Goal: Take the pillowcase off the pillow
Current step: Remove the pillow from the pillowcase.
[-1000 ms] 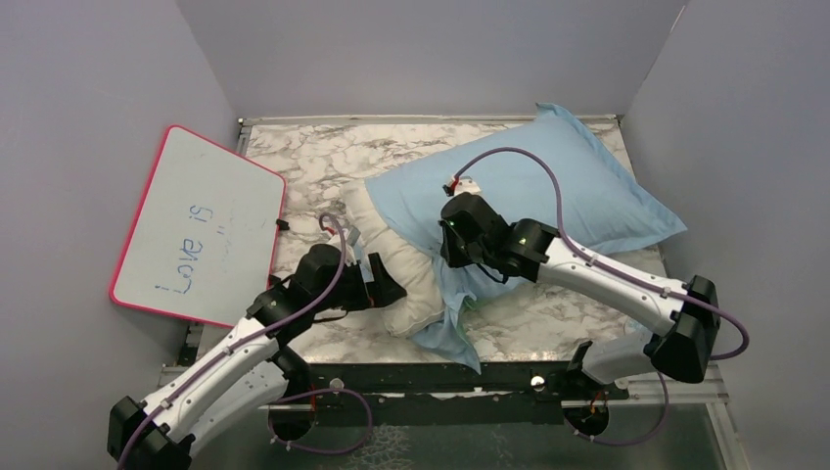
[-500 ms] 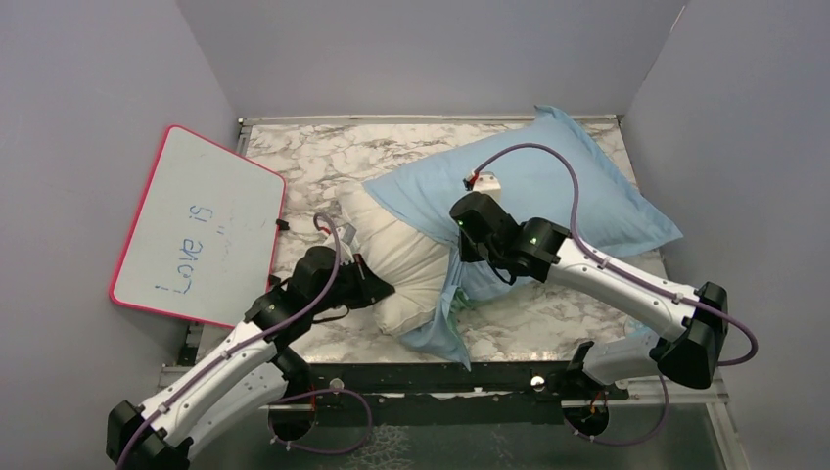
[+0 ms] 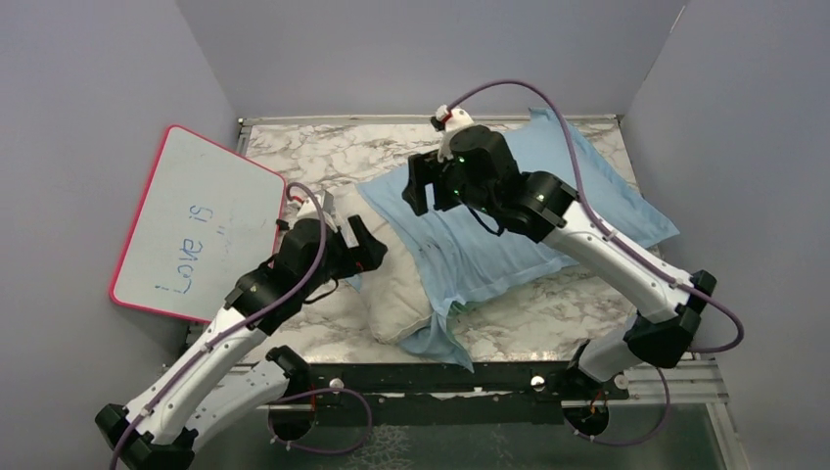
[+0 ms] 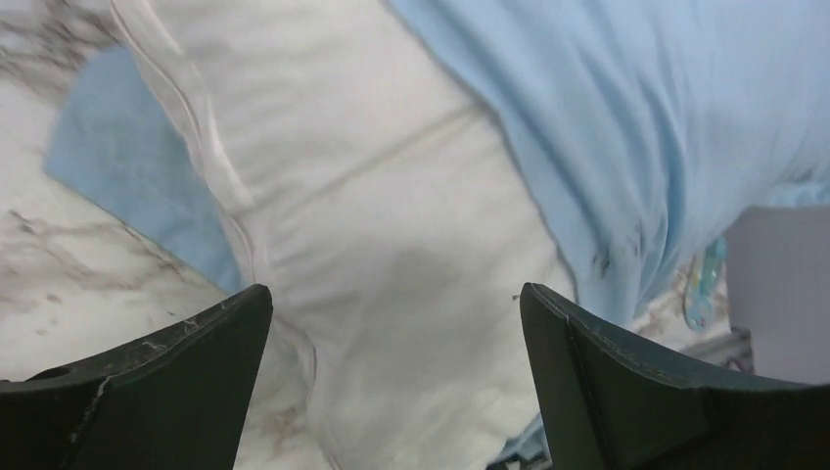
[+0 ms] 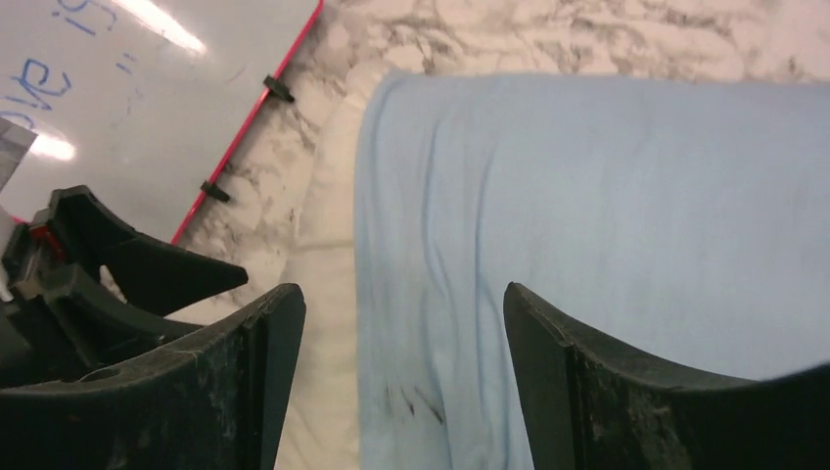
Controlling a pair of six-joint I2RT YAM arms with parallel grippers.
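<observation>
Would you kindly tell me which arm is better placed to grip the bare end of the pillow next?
Probably left: the left hand is open directly over the bare white pillow, while the right hand, also open, points at the blue pillowcase further along.

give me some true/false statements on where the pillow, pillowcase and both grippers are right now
1. The pillow sticks out of the pillowcase on the side nearer the whiteboard. True.
2. The right gripper is shut on the pillowcase. False: it is open above the blue fabric, holding nothing.
3. The left gripper is open over the bare pillow. True.
4. The whiteboard is blank. False: "Love is" is written on it.
</observation>
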